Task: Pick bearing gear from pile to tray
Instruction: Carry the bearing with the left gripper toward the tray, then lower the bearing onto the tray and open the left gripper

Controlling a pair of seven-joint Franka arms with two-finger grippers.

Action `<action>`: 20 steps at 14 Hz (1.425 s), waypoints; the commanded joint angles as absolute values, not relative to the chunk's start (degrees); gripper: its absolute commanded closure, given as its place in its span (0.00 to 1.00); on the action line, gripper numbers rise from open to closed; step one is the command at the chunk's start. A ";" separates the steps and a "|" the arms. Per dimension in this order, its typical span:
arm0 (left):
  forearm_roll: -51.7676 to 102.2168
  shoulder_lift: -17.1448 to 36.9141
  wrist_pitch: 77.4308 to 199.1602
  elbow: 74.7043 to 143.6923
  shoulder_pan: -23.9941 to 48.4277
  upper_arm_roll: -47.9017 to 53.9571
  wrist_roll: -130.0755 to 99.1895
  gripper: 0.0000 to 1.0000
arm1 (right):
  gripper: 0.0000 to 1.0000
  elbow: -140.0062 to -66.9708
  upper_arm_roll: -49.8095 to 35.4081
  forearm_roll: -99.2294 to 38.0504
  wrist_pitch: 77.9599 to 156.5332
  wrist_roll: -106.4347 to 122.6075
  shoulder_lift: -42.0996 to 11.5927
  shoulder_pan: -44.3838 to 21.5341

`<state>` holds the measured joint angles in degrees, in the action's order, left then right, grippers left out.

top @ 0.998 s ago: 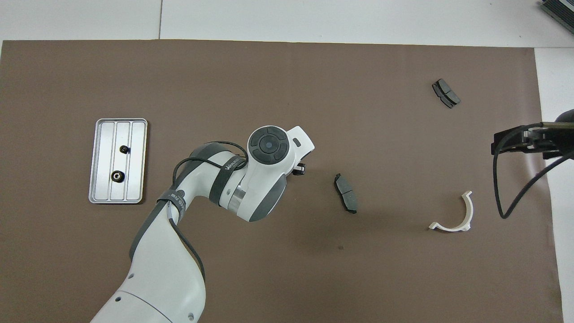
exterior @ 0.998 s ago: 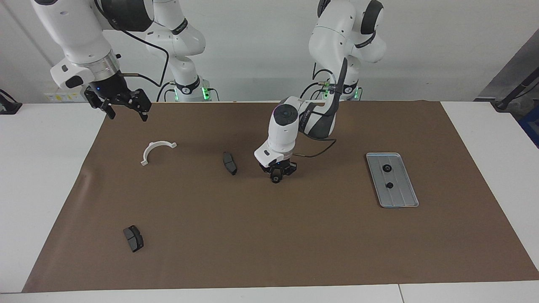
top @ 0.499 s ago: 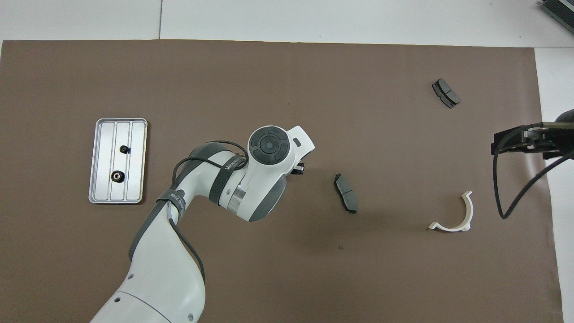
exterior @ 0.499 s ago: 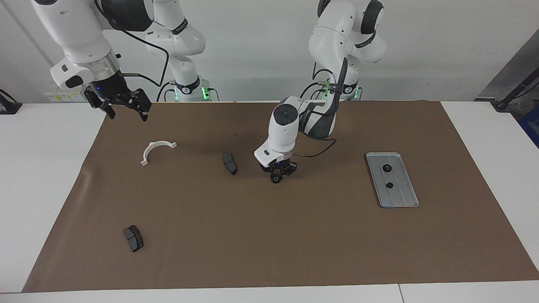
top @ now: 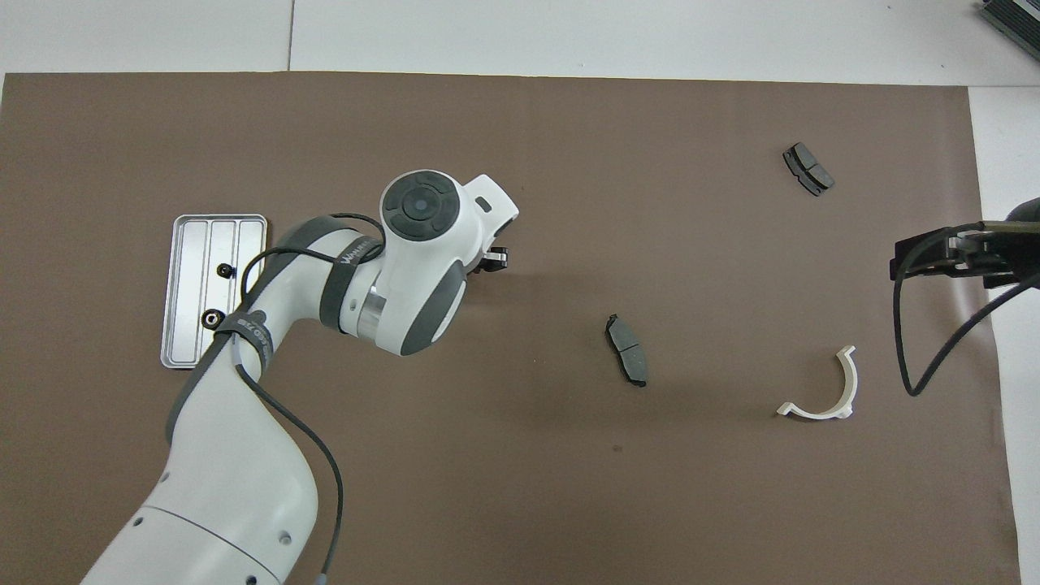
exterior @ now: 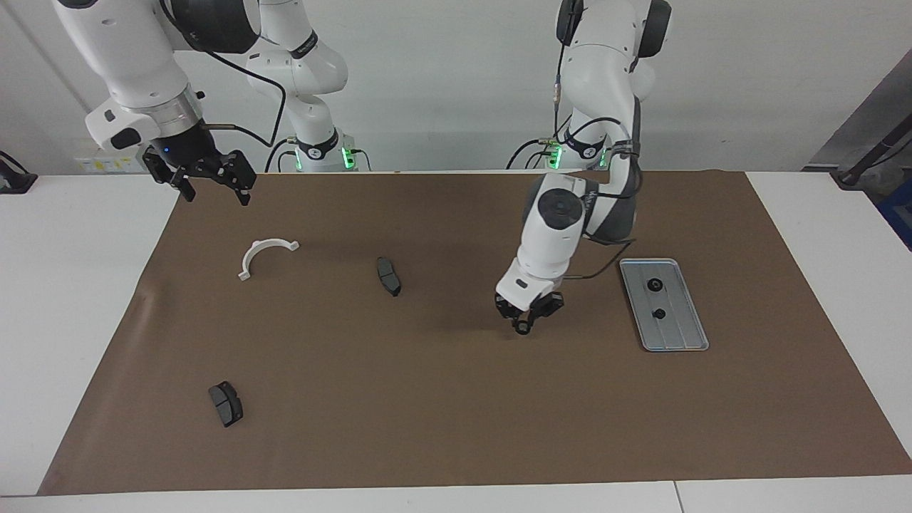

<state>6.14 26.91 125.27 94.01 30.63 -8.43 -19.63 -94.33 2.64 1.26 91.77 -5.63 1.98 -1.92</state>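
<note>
Nearest the robots, your right gripper (exterior: 214, 187) waits with fingers spread wide and nothing in them, up over the mat (exterior: 456, 399) corner at the right arm's end; parked there it's out of the working lane.

Next out, the white half-ring bracket (exterior: 265, 254) and one brake-pad piece (exterior: 388, 276) lie flat on the mat, well apart, approx. mid-table; neither sits btwn the left arm and the tray.

Then the tray (exterior: 682, 338), toward the left arm's end, its long side running away from the robots, w/ two small black gears (exterior: 652, 285) already in it, spaced along the middle lane. Bare metal remains at the end farther from the robots, so there's room for one more.

Your left gripper (exterior: 524, 325) hangs over bare mat just beside the tray, fingers pinched on a small black gear (exterior: 522, 328) at their tips; a narrow pinch suits so small a part. Judged: carry leg to the tray, low rim the only edge to clear.

Farthest out, a second brake-pad piece (exterior: 226, 404) lies alone; lots of open mat around it.
</note>
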 commanded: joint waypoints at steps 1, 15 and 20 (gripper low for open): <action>5.36 19.53 122.18 99.47 23.58 -7.73 -12.61 0.92 | 0.00 -95.19 2.46 0.18 91.23 -3.78 3.08 -1.49; 5.36 8.70 126.39 120.50 8.96 -7.74 12.30 0.69 | 0.00 -95.19 2.46 0.18 91.23 -3.87 3.08 -1.49; 5.45 8.44 126.04 119.62 9.32 -7.82 11.95 0.25 | 0.00 -95.19 2.46 0.18 91.23 -3.78 3.08 -1.49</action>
